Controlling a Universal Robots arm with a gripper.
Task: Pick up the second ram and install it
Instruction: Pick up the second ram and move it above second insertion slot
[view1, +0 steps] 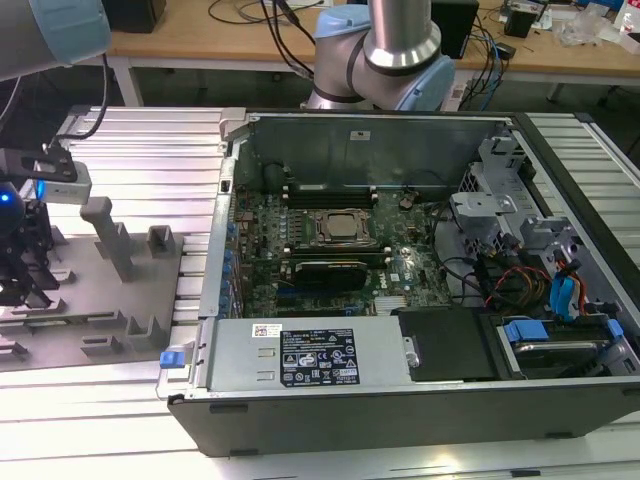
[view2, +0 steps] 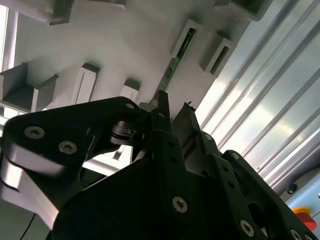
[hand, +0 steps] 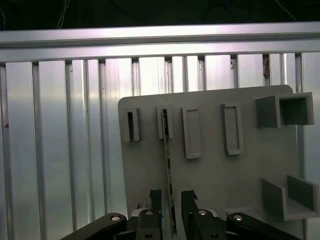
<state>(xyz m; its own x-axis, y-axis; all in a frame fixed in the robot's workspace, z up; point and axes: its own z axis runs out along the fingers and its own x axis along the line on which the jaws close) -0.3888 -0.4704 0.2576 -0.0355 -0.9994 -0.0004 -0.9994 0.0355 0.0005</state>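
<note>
The second ram (hand: 167, 155) is a thin green stick standing on edge in a slot of the grey holder plate (hand: 240, 175). In both wrist views my gripper (hand: 171, 200) straddles its near end, one black finger on each side, with a small gap showing to either side of the board. The second wrist view shows the ram (view2: 176, 62) running from its slot down between the fingertips (view2: 161, 102) of the gripper (view2: 174, 107). In the exterior view the gripper (view1: 20, 265) hangs over the holder plate (view1: 110, 300) at the exterior view's far left.
The open computer case (view1: 400, 400) lies to the exterior view's right of the plate, with its motherboard (view1: 340, 240), processor socket (view1: 338, 227) and drive cages. Raised grey holder blocks (view1: 110, 235) stand on the plate. Ribbed aluminium table (hand: 55, 150) surrounds everything.
</note>
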